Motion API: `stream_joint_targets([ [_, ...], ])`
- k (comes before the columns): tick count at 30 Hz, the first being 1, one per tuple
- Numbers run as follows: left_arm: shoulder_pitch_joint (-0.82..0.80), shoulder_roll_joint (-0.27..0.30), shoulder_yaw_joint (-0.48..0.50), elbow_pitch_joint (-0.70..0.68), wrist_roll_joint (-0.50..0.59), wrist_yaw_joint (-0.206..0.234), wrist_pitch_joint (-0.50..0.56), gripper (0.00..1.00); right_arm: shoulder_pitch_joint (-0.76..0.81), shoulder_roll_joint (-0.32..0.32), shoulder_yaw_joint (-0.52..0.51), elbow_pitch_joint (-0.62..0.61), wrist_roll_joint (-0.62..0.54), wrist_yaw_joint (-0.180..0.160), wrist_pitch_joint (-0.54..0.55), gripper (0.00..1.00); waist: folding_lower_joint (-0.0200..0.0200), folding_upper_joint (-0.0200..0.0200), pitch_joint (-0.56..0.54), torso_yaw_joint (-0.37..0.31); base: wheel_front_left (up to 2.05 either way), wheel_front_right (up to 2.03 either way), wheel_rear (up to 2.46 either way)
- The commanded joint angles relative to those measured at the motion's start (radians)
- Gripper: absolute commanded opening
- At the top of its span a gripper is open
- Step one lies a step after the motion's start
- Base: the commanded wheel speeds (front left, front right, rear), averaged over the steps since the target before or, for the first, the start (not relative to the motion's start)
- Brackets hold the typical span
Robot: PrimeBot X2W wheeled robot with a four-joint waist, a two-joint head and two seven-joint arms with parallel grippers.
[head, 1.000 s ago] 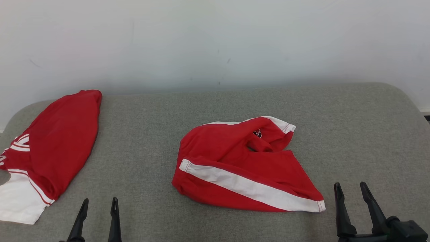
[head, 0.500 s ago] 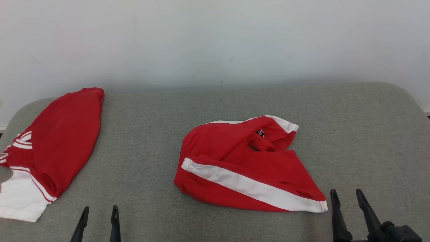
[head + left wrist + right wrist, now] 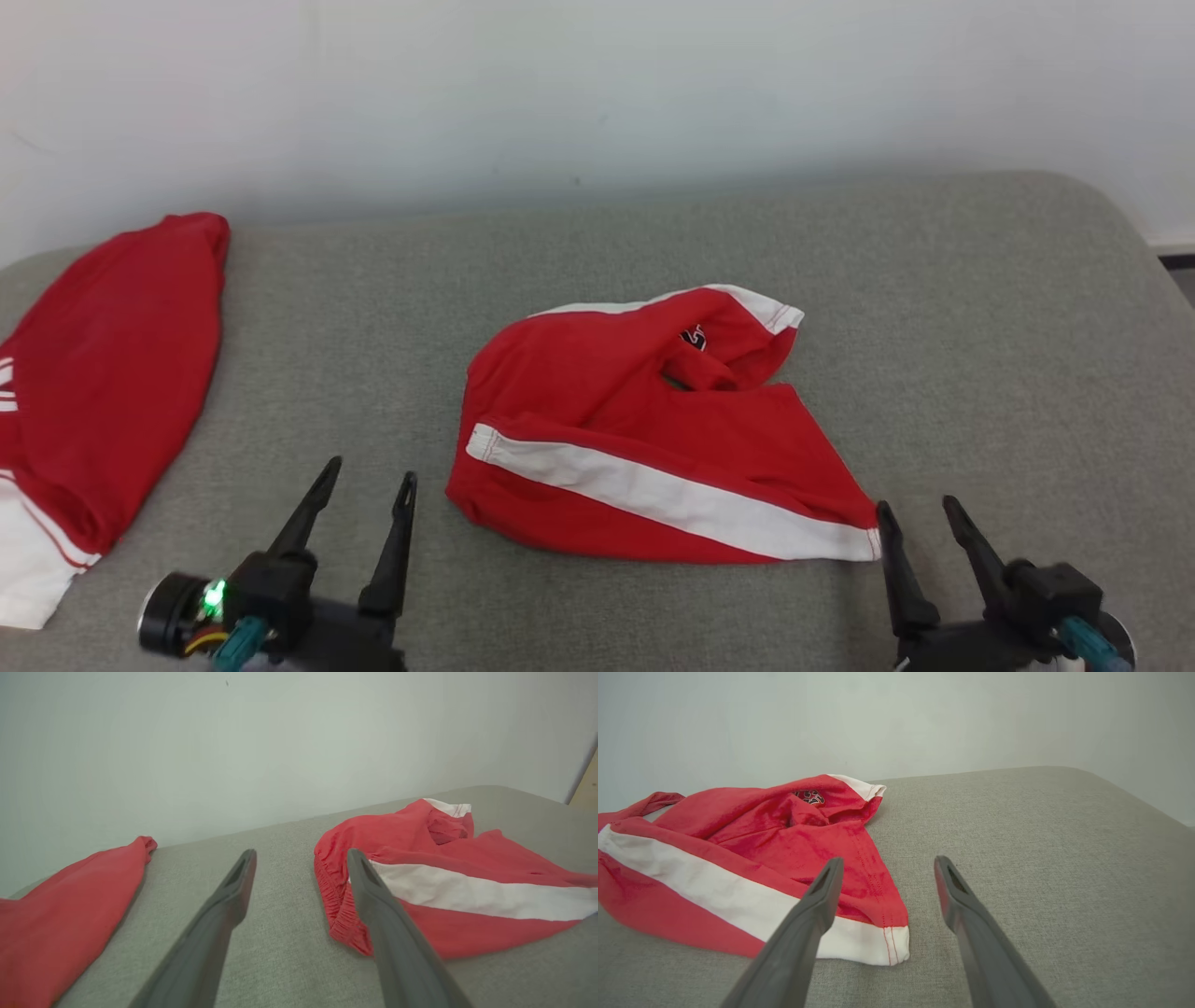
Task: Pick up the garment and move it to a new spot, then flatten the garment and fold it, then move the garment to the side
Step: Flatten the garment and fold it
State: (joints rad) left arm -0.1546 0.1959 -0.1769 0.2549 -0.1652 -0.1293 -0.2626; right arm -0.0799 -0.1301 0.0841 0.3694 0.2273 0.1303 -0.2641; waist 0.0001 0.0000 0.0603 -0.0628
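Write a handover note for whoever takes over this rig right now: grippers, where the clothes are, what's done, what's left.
Left gripper: jaws open, empty, beside the waistband end of the crumpled red garment.
Right gripper: jaws open, empty, by the garment's white-hemmed corner.
The garment lies bunched mid-way across the grey pad; a second red garment lies at the pad's left edge.
Done: nothing visible yet.
Left: pick up, move, flatten, fold, set aside.

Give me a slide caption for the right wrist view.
Open right gripper poised at the hemmed corner of a crumpled red garment with white stripe on grey cushion.
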Motion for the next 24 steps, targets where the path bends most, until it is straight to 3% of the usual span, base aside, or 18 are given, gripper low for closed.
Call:
stream_joint_targets([
  [1, -0.018, 0.004, -0.008, 0.006, -0.005, 0.000, -0.003, 1.00, -0.008, -0.007, 0.002, 0.004, 0.003, 0.001, 0.000, 1.00, -0.0001, 0.0000, 0.037, -0.028, 0.00, 0.00, 0.00],
  [12, -0.232, 0.113, -0.290, 0.192, -0.145, 0.000, -0.003, 1.00, -0.144, 0.006, 0.078, 0.195, 0.038, 0.001, 0.000, 1.00, -0.0001, 0.0000, 0.123, -0.058, 0.00, 0.00, 0.00],
  [24, -0.349, 0.146, -0.430, 0.318, -0.257, 0.001, -0.003, 1.00, -0.191, 0.014, 0.142, 0.274, 0.072, 0.001, 0.000, 1.00, -0.0001, 0.0000, 0.142, -0.087, 0.00, 0.00, 0.00],
])
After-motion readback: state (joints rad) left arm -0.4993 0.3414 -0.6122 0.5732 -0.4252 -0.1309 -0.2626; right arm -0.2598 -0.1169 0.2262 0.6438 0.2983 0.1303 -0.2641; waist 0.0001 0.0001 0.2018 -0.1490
